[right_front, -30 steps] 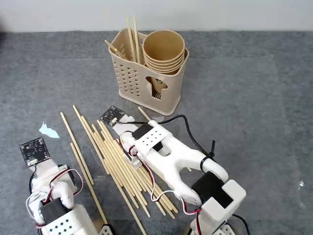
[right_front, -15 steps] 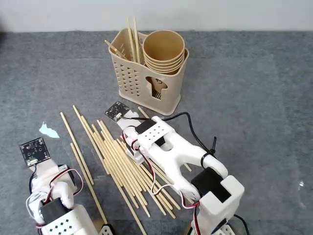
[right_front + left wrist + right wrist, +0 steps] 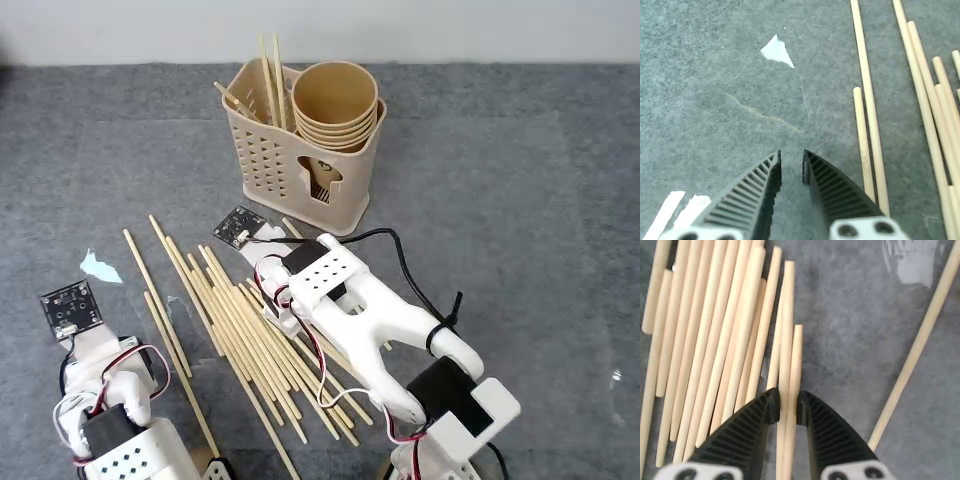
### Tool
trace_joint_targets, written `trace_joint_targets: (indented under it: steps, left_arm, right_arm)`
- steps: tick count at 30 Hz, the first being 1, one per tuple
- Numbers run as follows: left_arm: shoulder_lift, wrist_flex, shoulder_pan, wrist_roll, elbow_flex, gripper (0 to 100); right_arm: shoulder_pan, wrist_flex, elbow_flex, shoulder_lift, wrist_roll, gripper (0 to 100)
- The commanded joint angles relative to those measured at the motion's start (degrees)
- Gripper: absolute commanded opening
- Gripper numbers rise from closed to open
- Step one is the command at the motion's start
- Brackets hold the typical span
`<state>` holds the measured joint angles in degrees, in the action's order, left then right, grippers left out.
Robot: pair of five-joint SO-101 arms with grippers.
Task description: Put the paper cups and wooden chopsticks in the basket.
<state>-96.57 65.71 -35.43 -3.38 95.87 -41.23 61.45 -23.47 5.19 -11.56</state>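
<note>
Many wooden chopsticks (image 3: 240, 330) lay loose on the table (image 3: 520, 220) in front of the basket (image 3: 265, 165), while the stack of paper cups (image 3: 335, 95) stood already inside it, next to a few sticks (image 3: 268, 70) in the neighbouring compartment. The right end effector (image 3: 785, 407) was low at the edge of the pile, its jaws pressed on one chopstick (image 3: 786, 340); a neighbour (image 3: 796, 360) touched this one, and it was not possible to tell if it was caught too. The left end effector (image 3: 791, 167) hung over bare table beside the pile, jaws slightly spread and holding nothing. The step in hand seemed to be the lifting of the pinched stick. To do it well, the arm should probably rise straight first, so that no other stick is dragged along. It should then turn the stick near upright, lower it tip first into the compartment with the sticks, and let go only once the tip is below the rim.
</note>
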Motion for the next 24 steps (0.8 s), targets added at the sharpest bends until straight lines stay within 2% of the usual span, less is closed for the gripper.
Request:
trace_joint_targets:
  steps: [1,8,17,21,24]
  left_arm:
    - [-0.2,-0.3,-0.4,0.4,-0.8,8]
    - [-0.2,-0.3,-0.4,0.4,-0.8,8]
    - [-0.2,-0.3,-0.4,0.4,-0.8,8]
    - [-0.2,-0.3,-0.4,0.4,-0.8,8]
    - [-0.2,-0.3,-0.4,0.4,-0.8,8]
  right_arm:
    - [0.7,0.6,1.1,-1.9,-0.6,0.8]
    - [0.3,3.9,6.7,-4.1,-0.4,0.8]
    - [-0.2,17.5,33.0,-13.4,-0.4,0.8]
    - [0.0,17.5,45.0,-13.5,-0.4,0.8]
    - [0.0,13.3,50.5,-13.5,-0.6,0.9]
